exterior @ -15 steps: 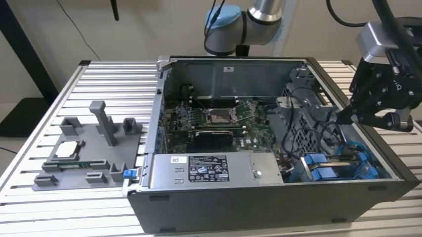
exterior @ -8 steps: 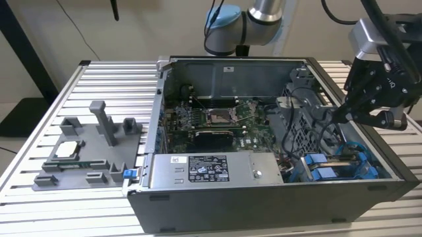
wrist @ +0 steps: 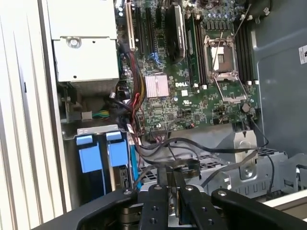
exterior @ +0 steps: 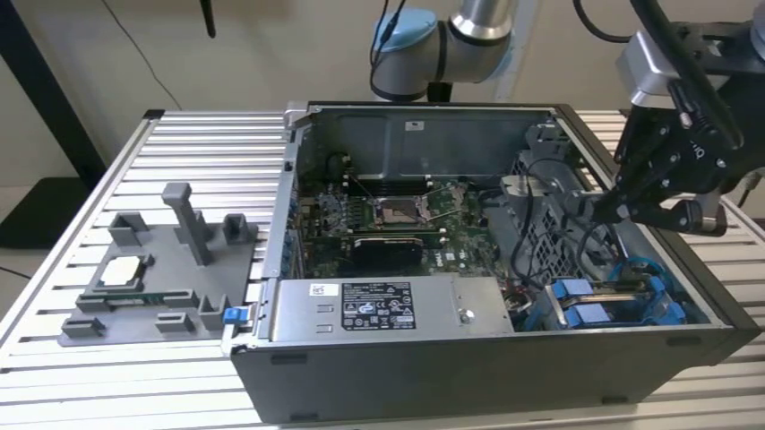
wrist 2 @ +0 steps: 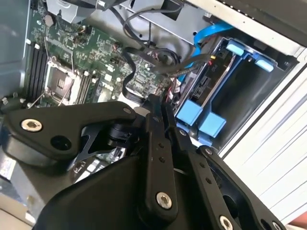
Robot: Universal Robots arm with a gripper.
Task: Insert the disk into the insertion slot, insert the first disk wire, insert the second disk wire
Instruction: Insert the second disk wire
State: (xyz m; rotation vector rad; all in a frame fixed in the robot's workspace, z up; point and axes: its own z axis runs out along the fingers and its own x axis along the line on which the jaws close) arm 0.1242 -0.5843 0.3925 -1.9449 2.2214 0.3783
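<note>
The disk (exterior: 615, 288) sits in the insertion slot (exterior: 571, 303) at the case's front corner on the exterior view's right, framed by blue rails. In the second wrist view the disk's (wrist 2: 212, 85) dark connector edge shows between blue tabs of the insertion slot (wrist 2: 191, 114). The first wrist view shows the slot's blue tabs (wrist: 89, 158). My gripper (exterior: 601, 213) hangs over the perforated cage just behind the slot, fingers shut together in both wrist views (wrist 2: 156, 103) (wrist: 175, 181). Black wires (wrist: 192, 143) loop right at its tips; I cannot tell whether one is pinched. A blue wire (wrist 2: 207, 34) runs beside the slot.
The open case (exterior: 478, 376) lies on a slatted table (exterior: 192, 143). A grey labelled power-supply box (exterior: 382, 309) sits at the front, with the motherboard (exterior: 382, 219) behind it and the perforated cage (wrist: 240, 167) under my gripper. A grey fixture (exterior: 156, 269) stands on the exterior view's left.
</note>
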